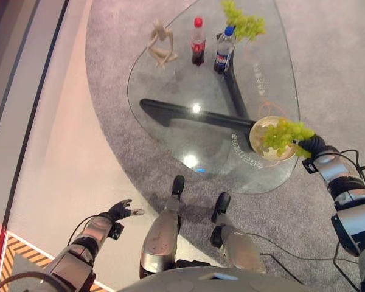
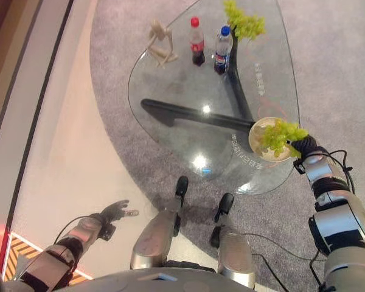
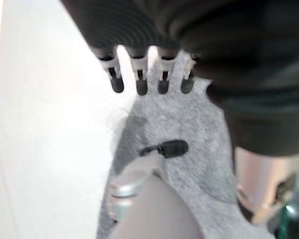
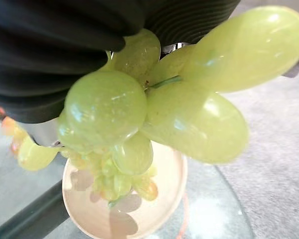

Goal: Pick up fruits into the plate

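Note:
A bunch of green grapes (image 1: 285, 134) hangs just above a pale round plate (image 1: 259, 129) near the right edge of the glass table (image 1: 182, 85). My right hand (image 1: 312, 147) is shut on the bunch from the right side. In the right wrist view the grapes (image 4: 139, 114) press against the hand's dark cover, with the plate (image 4: 89, 214) below them. A second bunch of green grapes (image 1: 243, 23) lies at the table's far end. My left hand (image 1: 119, 212) hangs low over the floor at lower left, its fingers (image 3: 139, 74) straight and holding nothing.
Two bottles stand at the far side of the table, one red-capped (image 1: 198, 42) and one blue-capped (image 1: 224, 50). A pale wooden figure (image 1: 161, 45) stands to their left. A dark table base (image 1: 188, 115) shows through the glass. Grey carpet surrounds the table.

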`<state>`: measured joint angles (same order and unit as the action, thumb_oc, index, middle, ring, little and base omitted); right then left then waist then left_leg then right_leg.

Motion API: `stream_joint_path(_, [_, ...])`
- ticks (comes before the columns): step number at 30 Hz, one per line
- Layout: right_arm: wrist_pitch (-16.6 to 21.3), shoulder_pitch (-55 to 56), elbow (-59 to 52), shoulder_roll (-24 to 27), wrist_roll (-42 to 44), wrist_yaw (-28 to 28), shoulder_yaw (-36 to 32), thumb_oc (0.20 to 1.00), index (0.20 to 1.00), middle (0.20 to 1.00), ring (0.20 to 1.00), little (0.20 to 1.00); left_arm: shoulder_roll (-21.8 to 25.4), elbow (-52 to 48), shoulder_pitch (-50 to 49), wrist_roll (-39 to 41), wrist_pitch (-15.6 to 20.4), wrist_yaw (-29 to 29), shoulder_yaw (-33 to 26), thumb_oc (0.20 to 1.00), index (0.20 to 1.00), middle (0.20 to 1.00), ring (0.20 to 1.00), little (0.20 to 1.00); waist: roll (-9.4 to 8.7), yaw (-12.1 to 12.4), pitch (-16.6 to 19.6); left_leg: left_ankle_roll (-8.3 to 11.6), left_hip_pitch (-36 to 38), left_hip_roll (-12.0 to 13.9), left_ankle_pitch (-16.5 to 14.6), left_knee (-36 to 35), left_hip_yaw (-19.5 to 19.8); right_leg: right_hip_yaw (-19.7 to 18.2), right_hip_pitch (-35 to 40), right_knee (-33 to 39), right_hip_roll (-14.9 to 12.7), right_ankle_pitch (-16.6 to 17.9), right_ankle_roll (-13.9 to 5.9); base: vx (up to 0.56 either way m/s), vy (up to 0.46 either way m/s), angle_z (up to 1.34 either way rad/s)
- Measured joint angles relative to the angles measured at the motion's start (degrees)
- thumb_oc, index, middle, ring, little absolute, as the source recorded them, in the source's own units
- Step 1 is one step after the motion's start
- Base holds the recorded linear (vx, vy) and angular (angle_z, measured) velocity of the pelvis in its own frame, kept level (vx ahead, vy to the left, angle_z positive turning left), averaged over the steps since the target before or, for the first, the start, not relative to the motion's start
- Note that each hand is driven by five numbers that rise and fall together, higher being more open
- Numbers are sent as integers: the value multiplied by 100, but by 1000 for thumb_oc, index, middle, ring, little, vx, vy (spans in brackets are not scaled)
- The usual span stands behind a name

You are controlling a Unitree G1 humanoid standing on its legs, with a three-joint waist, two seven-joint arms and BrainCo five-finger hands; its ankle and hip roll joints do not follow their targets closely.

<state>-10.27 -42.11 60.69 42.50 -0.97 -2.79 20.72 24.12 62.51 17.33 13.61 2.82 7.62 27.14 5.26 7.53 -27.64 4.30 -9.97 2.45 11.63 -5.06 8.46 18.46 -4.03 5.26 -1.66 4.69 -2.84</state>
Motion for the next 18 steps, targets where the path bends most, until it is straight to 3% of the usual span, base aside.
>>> stream_joint_path(12, [-285,-893,667,83,-111,14,267,200,200,200,200,200,179,-318,336,272,110,-91,124,1000,1000,1000,1000,1000,109,12,-218,43,-413,-4,72,2,1,43,-436,-79,-5,29,50,-29,0,1])
stream_joint_path(13, [-361,-919,687,83,-175,21,272,332,332,332,332,332,180,-319,334,277,110,-95,123,1000,1000,1000,1000,1000,132,19,-230,40,-446,-8,76,2,-3,39,-488,-119,-12,19,41,0,0,0])
stream_joint_path(14, [-361,-919,687,83,-175,21,272,332,332,332,332,332,180,-319,334,277,110,-95,123,1000,1000,1000,1000,1000,132,19,-230,40,-446,-8,76,2,-3,39,-488,-119,-12,19,41,-21,3,-5])
stream_joint_path(15, [-432,-958,707,83,-313,20,278,1000,1000,1000,1000,1000,188,-332,329,284,107,-99,122,1000,1000,1000,1000,1000,155,28,-241,37,-480,-9,83,2,-23,7,-603,-272,-47,-48,44,-9,2,-4])
stream_joint_path(18, [-504,-966,710,83,-442,21,282,1000,1000,1000,1000,1000,188,-333,329,339,107,-99,121,1000,1000,1000,1000,1000,182,31,-253,33,-483,-13,86,2,-47,-18,-673,-389,-65,-98,34,-21,10,-5])
